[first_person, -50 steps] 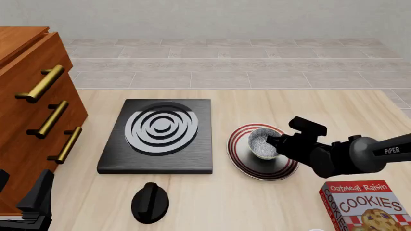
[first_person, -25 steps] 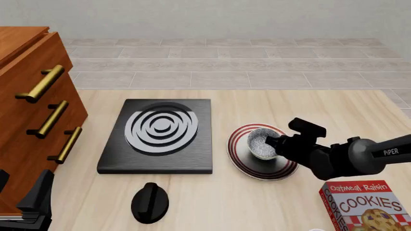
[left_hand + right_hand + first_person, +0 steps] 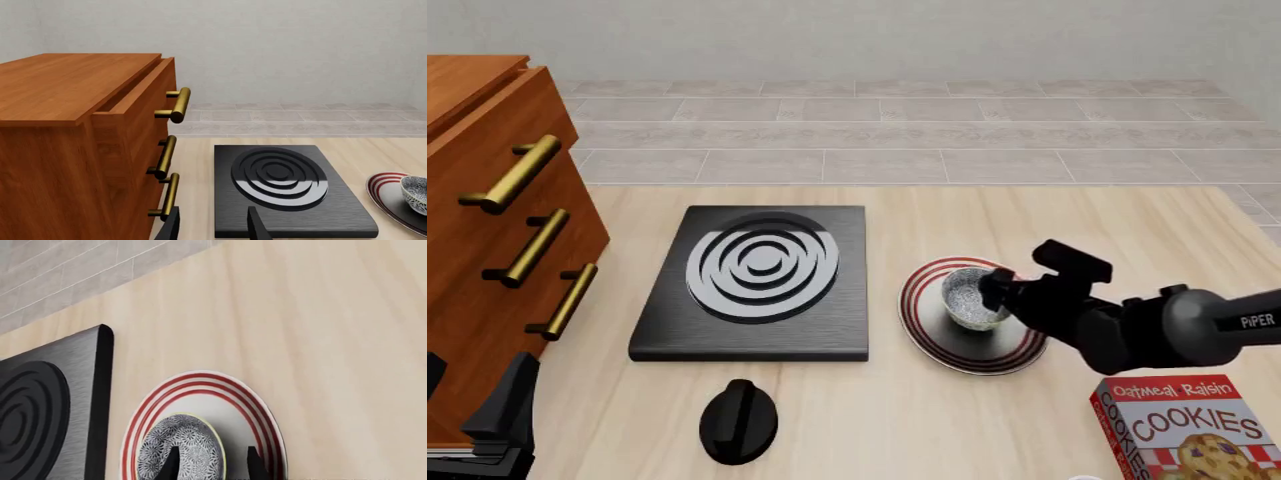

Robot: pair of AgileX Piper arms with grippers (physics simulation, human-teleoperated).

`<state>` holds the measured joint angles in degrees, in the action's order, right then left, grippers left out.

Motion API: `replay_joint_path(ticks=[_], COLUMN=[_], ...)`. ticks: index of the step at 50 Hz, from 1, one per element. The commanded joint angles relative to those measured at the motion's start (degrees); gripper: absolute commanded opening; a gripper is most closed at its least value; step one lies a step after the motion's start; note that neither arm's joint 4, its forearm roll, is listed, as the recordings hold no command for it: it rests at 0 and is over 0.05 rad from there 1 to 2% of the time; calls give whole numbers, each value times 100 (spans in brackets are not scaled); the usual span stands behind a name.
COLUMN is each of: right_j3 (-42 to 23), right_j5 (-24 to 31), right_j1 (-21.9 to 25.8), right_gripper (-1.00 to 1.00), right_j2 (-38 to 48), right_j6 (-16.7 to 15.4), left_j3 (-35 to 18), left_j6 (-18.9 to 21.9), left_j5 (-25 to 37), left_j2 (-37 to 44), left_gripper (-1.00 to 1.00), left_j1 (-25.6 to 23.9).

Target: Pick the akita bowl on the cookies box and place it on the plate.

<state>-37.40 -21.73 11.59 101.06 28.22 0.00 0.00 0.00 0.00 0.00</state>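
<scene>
The speckled akita bowl point(image 3: 966, 296) sits upright on the red-ringed plate point(image 3: 924, 322), right of the black burner slab. My right gripper point(image 3: 996, 294) is at the bowl's right rim. In the right wrist view its fingers are spread, one over the akita bowl point(image 3: 190, 439) and one over the plate point(image 3: 200, 378); this gripper point(image 3: 212, 466) is open and grips nothing. The cookies box point(image 3: 1188, 428) lies at the front right corner with nothing on it. My left gripper point(image 3: 213, 226) is open, low at the front left point(image 3: 491, 420), far from the bowl point(image 3: 417, 193).
A black burner slab point(image 3: 761, 282) with white rings lies mid-table, with a black knob point(image 3: 738, 420) in front of it. A wooden drawer cabinet point(image 3: 494, 230) with brass handles stands along the left side. The right arm stretches across the table between the cookies box and the plate.
The right gripper has lifted slightly and drawn back a little from the bowl, which stays on the plate. The left arm has not moved.
</scene>
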Motion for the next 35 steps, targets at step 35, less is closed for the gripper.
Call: replay_joint_path(ticks=[35], right_j3=[428], right_j5=[2646], right_j1=[-40], right_gripper=[100], right_j2=[-4654], right_j6=[-326], left_j3=[0], left_j6=[0], left_j5=[0], left_j2=[0], left_gripper=[100], left_j1=[0])
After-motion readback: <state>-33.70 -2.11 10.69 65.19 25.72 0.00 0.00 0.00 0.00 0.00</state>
